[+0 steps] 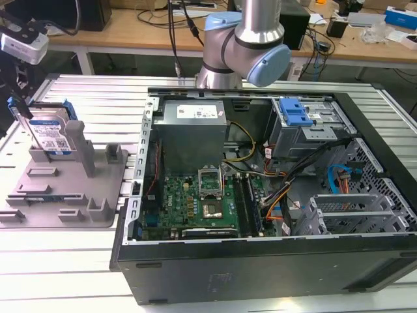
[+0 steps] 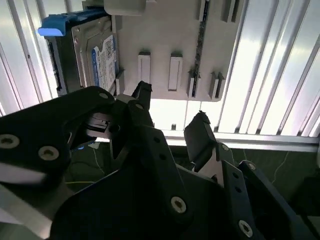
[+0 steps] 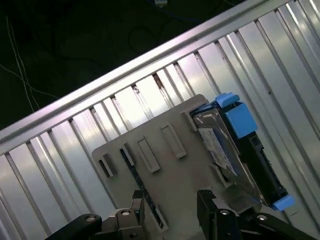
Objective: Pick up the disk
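Note:
The disk (image 1: pixel 49 134) is a silver hard drive with a white-and-blue label and blue side rails. It stands on edge in a grey fixture (image 1: pixel 65 195) at the exterior view's left. Both wrist views show the disk (image 2: pixel 97 60) (image 3: pixel 225 145) in the fixture (image 2: pixel 170 30) (image 3: pixel 165 175). My gripper (image 1: pixel 21 107) hangs just above and to the exterior view's left of the disk, apart from it. The gripper (image 2: pixel 172 107) (image 3: pixel 171 197) is open, with nothing between its dark fingers.
An open computer case (image 1: pixel 365 261) fills the exterior view's right, with a blue-latched drive cage (image 1: pixel 296 117) inside. The arm's base (image 1: pixel 244 45) stands behind the case. The fixture rests on a slatted metal table (image 1: pixel 65 261), whose edge (image 3: pixel 125 75) runs close by.

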Available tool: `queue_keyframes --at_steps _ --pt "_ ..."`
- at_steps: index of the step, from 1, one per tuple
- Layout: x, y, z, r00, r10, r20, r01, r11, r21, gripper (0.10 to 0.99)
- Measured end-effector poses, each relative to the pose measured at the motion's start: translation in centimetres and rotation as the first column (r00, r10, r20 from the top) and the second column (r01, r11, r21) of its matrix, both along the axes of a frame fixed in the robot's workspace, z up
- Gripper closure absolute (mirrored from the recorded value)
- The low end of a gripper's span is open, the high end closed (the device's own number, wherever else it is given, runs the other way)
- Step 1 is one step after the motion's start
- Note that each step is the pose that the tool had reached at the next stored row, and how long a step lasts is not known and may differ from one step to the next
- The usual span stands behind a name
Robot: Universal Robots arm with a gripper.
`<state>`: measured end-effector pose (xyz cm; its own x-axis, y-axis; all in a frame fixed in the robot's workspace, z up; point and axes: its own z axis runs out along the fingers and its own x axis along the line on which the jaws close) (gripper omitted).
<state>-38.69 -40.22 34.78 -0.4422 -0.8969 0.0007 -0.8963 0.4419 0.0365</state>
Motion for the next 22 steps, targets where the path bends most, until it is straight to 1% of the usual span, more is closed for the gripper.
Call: queue_keyframes --at_steps 1,2,3,4,5,9,13,14,15,16,21,22 --pt "0.0 0.0 -0.02 0.9996 0.03 0.0012 -0.03 0.9996 0.0 0.545" --pt "0.0 0.0 -0.04 0.9989 0.048 0.0019 -0.048 0.9989 -0.001 0.545" --pt "0.0 0.0 -0.09 0.9966 0.083 0.0033 -0.083 0.9966 -0.002 0.545" --pt "0.0 0.0 -0.1 0.9951 0.099 0.0037 -0.099 0.9951 -0.002 0.545" --pt "0.0 0.0 -0.14 0.9912 0.132 0.0047 -0.132 0.9912 -0.004 0.545" --pt "0.0 0.0 -0.23 0.9804 0.197 0.0067 -0.197 0.9804 -0.007 0.545" --pt "0.0 0.0 -0.34 0.9617 0.274 0.009 -0.274 0.9617 -0.01 0.545" --pt "0.0 0.0 -0.35 0.9552 0.296 0.0095 -0.296 0.9552 -0.011 0.545" --pt "-0.01 0.03 -0.39 0.9493 0.314 0.0087 -0.314 0.9493 -0.015 0.545" --pt "-0.01 0.02 -0.39 0.9485 0.317 0.0079 -0.316 0.9485 -0.017 0.545" --pt "0.0 0.03 -0.38 0.9485 0.317 0.0075 -0.317 0.9484 -0.018 0.545" --pt "-0.05 0.29 -0.37 0.9477 0.319 0.0074 -0.319 0.9476 -0.018 0.545"
